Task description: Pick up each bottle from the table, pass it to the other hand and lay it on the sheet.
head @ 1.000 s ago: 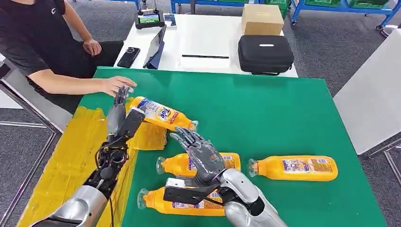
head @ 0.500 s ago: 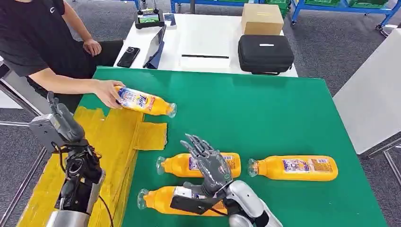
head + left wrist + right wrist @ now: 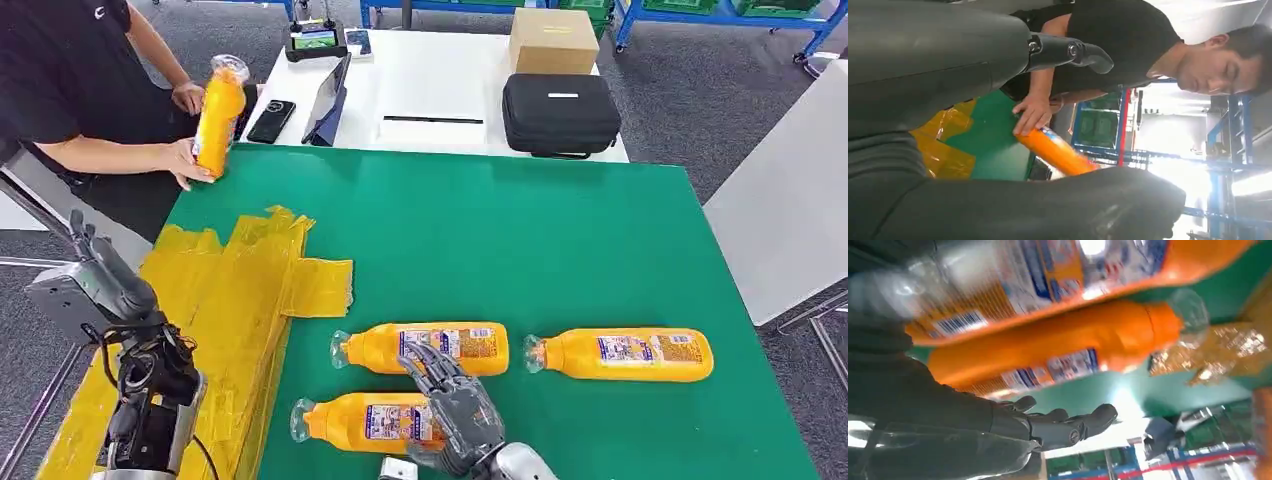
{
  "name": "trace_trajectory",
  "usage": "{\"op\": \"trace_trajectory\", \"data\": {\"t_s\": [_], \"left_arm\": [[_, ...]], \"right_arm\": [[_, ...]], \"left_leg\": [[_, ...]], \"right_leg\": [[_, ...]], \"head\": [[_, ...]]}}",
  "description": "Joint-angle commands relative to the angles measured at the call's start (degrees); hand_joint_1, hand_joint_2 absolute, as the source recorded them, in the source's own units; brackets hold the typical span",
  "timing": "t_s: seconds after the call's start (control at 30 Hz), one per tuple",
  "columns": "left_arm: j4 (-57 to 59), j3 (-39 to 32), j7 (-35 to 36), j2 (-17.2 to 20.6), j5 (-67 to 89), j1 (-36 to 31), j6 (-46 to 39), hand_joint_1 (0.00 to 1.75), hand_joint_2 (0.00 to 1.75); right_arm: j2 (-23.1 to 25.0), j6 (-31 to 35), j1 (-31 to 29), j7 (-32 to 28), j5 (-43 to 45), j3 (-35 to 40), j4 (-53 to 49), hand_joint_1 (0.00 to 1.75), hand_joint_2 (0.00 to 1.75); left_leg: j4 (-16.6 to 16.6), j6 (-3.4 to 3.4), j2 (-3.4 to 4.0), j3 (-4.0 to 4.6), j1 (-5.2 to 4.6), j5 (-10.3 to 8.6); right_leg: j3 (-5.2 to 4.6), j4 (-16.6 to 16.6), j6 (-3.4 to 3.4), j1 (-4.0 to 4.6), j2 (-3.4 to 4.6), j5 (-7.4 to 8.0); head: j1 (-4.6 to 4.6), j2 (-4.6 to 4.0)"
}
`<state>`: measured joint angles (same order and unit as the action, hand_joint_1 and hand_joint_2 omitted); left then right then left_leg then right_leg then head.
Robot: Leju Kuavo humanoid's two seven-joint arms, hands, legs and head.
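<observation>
Nearest bottle (image 3: 375,423) just beside the spread right hand (image 3: 458,415)

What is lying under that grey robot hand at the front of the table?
An orange bottle lies on the green table under the right hand. Its label is partly covered by the fingers.

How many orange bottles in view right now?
4. Three lie on the green table: near bottle under the right hand, middle bottle, right bottle. Fourth bottle is upright in a person's hand.
</observation>
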<state>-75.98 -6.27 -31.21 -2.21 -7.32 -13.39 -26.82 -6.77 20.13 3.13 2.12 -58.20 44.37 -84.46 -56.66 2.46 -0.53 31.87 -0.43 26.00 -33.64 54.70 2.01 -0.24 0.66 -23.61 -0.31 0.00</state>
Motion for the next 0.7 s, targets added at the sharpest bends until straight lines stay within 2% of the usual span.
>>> {"op": "trace_trajectory", "data": {"t_s": [0.03,0.13,0.27,0.37,0.43,0.47,0.5,0.53,0.7], "left_arm": [[4.29,-1.8,-0.09,0.8,-0.57,-1.65,0.36,0.0,0.0],[4.29,-1.8,-0.09,0.8,-0.57,-1.65,0.36,0.0,0.0],[3.31,-2.64,0.18,0.33,-1.04,-1.7,0.46,0.0,0.0],[1.5,-2.9,0.28,-0.16,-1.03,0.33,0.62,0.0,0.0],[1.53,-2.75,0.17,-0.24,-1.12,0.77,0.76,0.0,0.0],[1.65,-2.69,0.18,-0.25,-1.13,0.7,0.83,0.0,0.0],[2.21,-2.45,0.19,-0.27,-1.11,0.13,0.97,0.0,0.0],[2.59,-2.21,0.2,-0.25,-1.12,-0.38,1.1,0.0,0.0],[3.09,-1.6,0.61,-0.32,-1.39,-1.18,1.56,0.0,0.0]], "right_arm": [[-3.35,-2.24,-0.32,2.53,0.24,3.73,2.77,0.0,1.75],[-3.35,-2.24,-0.32,2.53,0.24,3.73,2.77,0.0,1.75],[-3.93,-6.69,-1.21,6.69,-1.58,5.4,4.13,0.0,1.75],[-5.82,-7.05,-1.02,7.9,-1.66,6.1,6.03,0.0,1.75],[-6.32,-7.4,-1.16,9.58,-2.31,6.52,7.08,0.0,1.75],[-6.3,-7.69,-1.26,10.1,-2.46,6.62,7.28,0.0,1.75],[-5.98,-9.47,-1.87,11.82,-3.34,7.24,8.3,0.0,1.75],[-5.63,-11.28,-2.35,13.07,-3.75,7.66,9.4,0.0,1.75],[-5.7,-14.33,-2.34,15.32,-3.82,8.45,10.35,0.0,1.75]], "left_leg": [[0.07,-0.1,0.02,-0.18,0.02,0.04],[0.07,-0.11,0.02,-0.16,0.01,0.04],[0.06,-0.16,0.04,-0.3,0.04,0.1],[0.07,-0.08,0.04,-0.14,0.01,0.03],[0.1,-0.23,0.13,-0.52,0.05,0.2],[0.08,-0.07,0.07,-0.2,0.02,0.04],[0.11,-0.18,0.13,-0.49,0.05,0.16],[0.08,-0.08,0.01,-0.24,0.01,0.03],[0.08,-0.14,-0.07,-0.44,0.04,0.02]], "right_leg": [[0.18,-0.06,-0.03,0.02,-0.04,-0.04],[0.16,-0.06,-0.03,0.01,-0.05,-0.04],[0.29,-0.06,-0.05,0.05,-0.05,-0.09],[0.13,-0.07,-0.01,0.01,-0.01,-0.02],[0.5,-0.11,-0.05,0.05,-0.01,-0.17],[0.2,-0.09,-0.01,0.02,0.01,-0.02],[0.47,-0.13,-0.03,0.05,-0.01,-0.12],[0.24,-0.08,-0.01,0.01,-0.05,-0.03],[0.44,-0.14,-0.04,0.06,-0.17,-0.04]], "head": [[0.0,0.0],[0.0,0.0],[0.0,0.0],[0.0,0.0],[0.0,0.0],[0.0,0.0],[-0.02,0.0],[0.0,0.0],[0.02,0.0]]}}
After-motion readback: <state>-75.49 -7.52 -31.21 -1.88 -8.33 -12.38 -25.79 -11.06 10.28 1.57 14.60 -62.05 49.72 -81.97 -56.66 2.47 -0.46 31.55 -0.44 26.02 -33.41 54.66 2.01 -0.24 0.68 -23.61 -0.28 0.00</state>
